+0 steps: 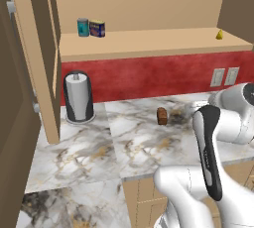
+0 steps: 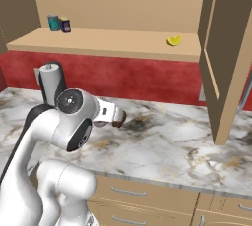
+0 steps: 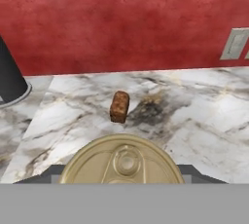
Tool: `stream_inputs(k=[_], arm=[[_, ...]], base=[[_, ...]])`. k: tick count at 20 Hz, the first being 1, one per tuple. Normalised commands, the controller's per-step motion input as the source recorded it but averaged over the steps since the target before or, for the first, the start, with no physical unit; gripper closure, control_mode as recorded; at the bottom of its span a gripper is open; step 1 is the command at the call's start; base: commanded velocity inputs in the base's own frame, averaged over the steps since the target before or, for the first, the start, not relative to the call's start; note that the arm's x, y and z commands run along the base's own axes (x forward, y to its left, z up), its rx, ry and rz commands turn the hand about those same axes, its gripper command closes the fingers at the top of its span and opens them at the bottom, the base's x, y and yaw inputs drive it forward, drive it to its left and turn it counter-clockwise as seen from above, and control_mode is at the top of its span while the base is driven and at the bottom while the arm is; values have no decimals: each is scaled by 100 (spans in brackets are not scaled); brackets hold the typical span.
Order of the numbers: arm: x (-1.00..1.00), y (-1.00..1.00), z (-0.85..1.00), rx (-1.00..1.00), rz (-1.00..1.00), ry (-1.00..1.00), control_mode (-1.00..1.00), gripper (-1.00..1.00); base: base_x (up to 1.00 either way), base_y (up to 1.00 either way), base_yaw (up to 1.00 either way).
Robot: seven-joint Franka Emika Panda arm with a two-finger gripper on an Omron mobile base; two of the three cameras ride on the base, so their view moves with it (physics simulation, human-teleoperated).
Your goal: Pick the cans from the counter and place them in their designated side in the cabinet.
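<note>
The hand [image 3: 121, 181] sits just above the bench, its jaws standing apart on either side of a can [image 3: 121, 165] whose gold pull-tab lid fills the space between them. It looks clamped on that can, though the fingertips are hidden behind the lid, so the contact itself cannot be confirmed. The can's side, and so its colour, is not visible; by elimination it is likely the red one.

Just beyond the hand a small brown block [image 3: 119, 106] stands on the marble bench [image 1: 79, 147], well in from its front edge. Further off, near the bench's back left, a paper-towel holder [image 1: 78, 96] stands against the red wall.

Up on the cabinet [image 1: 39, 48] shelf, at its left end, the blue can [image 1: 97, 28] stands beside a teal can [image 1: 83, 27], touching or nearly so. A yellow wedge [image 2: 173, 40] lies toward the shelf's right end.

So one can appears placed already; the second seems gripped at the bench and has yet to be lifted and carried to its side of the shelf.
</note>
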Motion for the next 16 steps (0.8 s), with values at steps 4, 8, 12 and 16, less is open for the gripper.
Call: stream_inputs(k=[4,8,12,16], arm=[[-23,7,45,0,0,3,-100,100],[-11,7,39,0,0,10,-100,100],[-13,4,26,0,0,7,-100,100],[-25,2,9,0,-3,-9,-100,100]], base=[[0,0,0],[0,0,0],[0,0,0],[0,0,0]])
